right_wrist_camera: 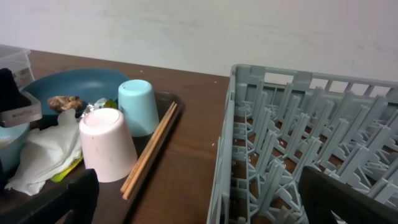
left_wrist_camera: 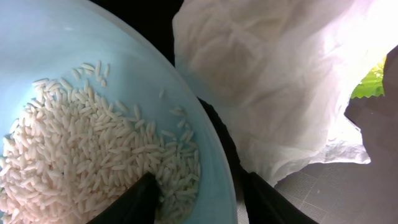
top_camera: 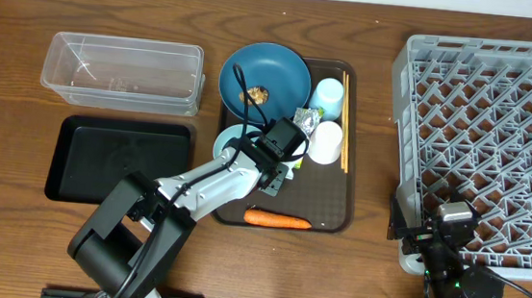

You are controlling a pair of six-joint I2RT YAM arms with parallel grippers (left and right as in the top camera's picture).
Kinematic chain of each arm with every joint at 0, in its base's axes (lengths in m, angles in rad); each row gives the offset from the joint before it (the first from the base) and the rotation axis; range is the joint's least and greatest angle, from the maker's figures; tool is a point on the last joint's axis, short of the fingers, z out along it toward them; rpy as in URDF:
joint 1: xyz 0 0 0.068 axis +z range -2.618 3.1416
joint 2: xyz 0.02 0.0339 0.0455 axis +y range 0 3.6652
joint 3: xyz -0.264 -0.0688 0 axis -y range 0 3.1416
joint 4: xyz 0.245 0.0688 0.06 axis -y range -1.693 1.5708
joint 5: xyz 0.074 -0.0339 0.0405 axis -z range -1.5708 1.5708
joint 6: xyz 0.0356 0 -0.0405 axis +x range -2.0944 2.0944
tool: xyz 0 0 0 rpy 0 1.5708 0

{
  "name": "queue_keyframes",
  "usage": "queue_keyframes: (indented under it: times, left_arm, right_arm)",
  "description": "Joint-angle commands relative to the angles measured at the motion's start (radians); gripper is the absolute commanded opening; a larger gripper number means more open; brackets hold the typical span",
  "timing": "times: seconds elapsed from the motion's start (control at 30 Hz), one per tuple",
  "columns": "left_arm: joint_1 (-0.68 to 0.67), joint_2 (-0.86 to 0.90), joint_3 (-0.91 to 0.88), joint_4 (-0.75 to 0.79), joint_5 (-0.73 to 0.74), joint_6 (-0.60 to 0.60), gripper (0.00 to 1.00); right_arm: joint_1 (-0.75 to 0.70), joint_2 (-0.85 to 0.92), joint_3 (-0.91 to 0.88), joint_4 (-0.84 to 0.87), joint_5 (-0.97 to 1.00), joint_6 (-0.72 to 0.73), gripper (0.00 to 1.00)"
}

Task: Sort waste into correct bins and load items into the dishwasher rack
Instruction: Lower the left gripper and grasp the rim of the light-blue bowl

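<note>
The small pale blue bowl [left_wrist_camera: 93,50] sits at the left edge of the dark brown tray [top_camera: 333,208] and holds white rice grains [left_wrist_camera: 81,155]. The left gripper [left_wrist_camera: 199,199] straddles the bowl's rim. One finger is down among the rice inside and the other is outside the wall. The jaws stand apart and have not clamped the rim, since rice shows between the inner finger and the wall.

A crumpled white napkin [left_wrist_camera: 267,81] lies just beside the bowl toward the tray's middle, with the silver and yellow-green wrapper [top_camera: 303,119] past it. At the tray's back left is the large dark blue bowl [top_camera: 265,72], holding a brown food lump [top_camera: 257,94]. The light blue cup [top_camera: 328,97] and white cup [top_camera: 325,142] stand upside down at the tray's right side, with wooden chopsticks [top_camera: 345,117] beside them. An orange carrot [top_camera: 277,219] lies along the tray's front edge.

On the table [top_camera: 27,12] left of the tray are the clear tub [top_camera: 123,74] and black tray [top_camera: 120,160]. The grey rack [top_camera: 489,140] stands to the right of the tray. By its near corner the right gripper [right_wrist_camera: 208,202] hangs wide open, holding nothing.
</note>
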Motion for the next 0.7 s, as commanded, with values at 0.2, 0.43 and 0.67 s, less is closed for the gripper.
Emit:
queue_keyframes:
  times: [0.2,0.43,0.67]
  left_arm:
    - [-0.001,0.017,-0.019,-0.006,-0.013,0.013,0.40]
    - [-0.001,0.015,-0.019,-0.006,-0.013,0.013,0.32]
    - [-0.001,0.012,-0.019,-0.007,-0.013,0.013,0.28]
  right_arm:
    - [-0.004,-0.003,-0.003,-0.001,-0.004,-0.013,0.99]
    - [-0.004,-0.003,-0.003,-0.001,-0.004,-0.013,0.99]
    - [-0.004,-0.003,-0.003,-0.001,-0.004,-0.013,0.99]
